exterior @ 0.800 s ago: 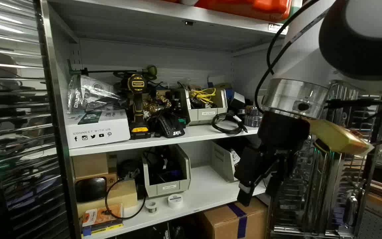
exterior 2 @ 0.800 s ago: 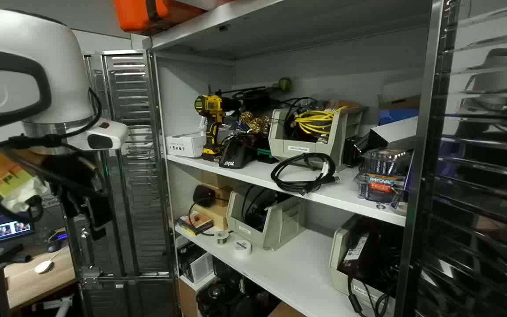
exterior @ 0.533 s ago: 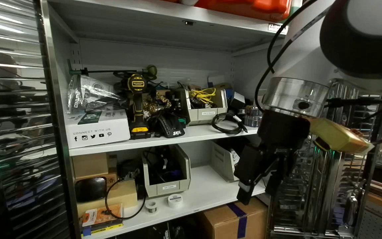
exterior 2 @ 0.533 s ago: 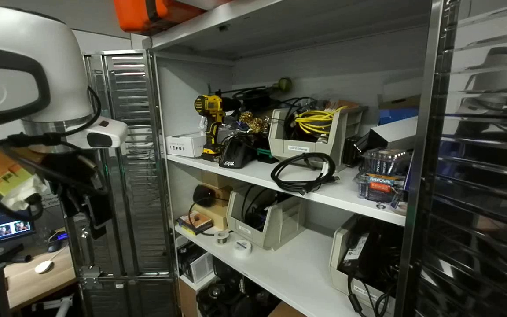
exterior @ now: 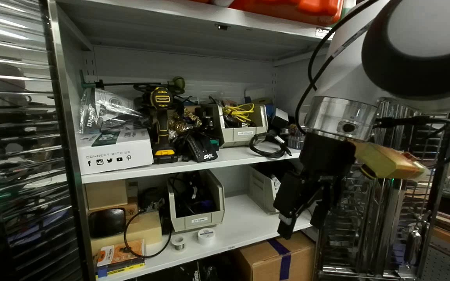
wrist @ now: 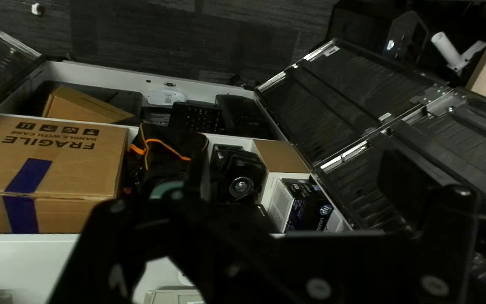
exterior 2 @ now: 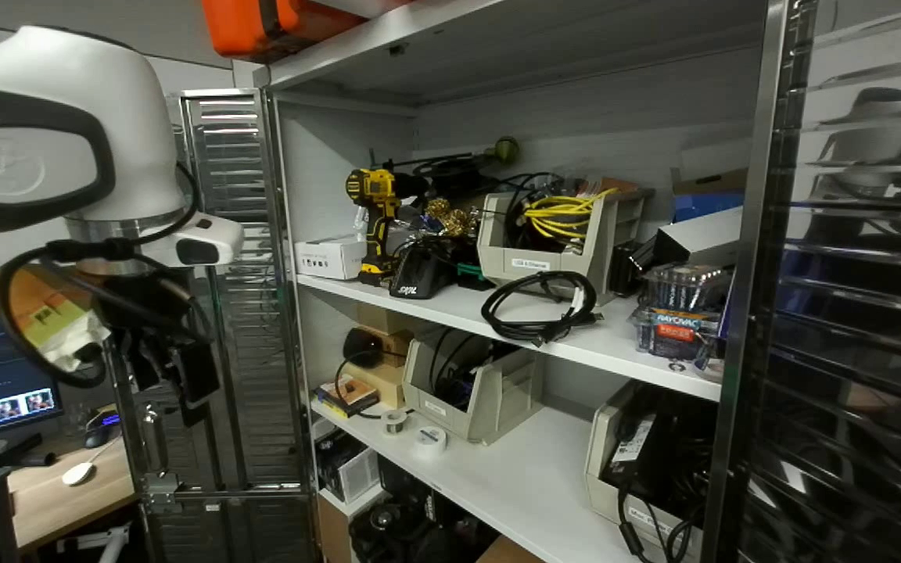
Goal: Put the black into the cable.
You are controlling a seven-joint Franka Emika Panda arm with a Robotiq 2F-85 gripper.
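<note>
looking unstarted imo: coiled black cable (exterior 2: 529,330) by the front edge of the shelf (exterior 2: 619,336), outside the usb & ethernet bin (exterior 2: 513,275). gripper (exterior: 302,227) empty, jaws wide. grab and probable bin drop both left.

The white arm (exterior 2: 138,152) carries looping black cables (exterior 2: 95,249).

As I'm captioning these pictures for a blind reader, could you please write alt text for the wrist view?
Open, empty Robotiq gripper in the foreground; beyond it, in a cabinet, a cardboard box marked FRAGILE, an orange-trimmed black bag and an HP box.
</note>
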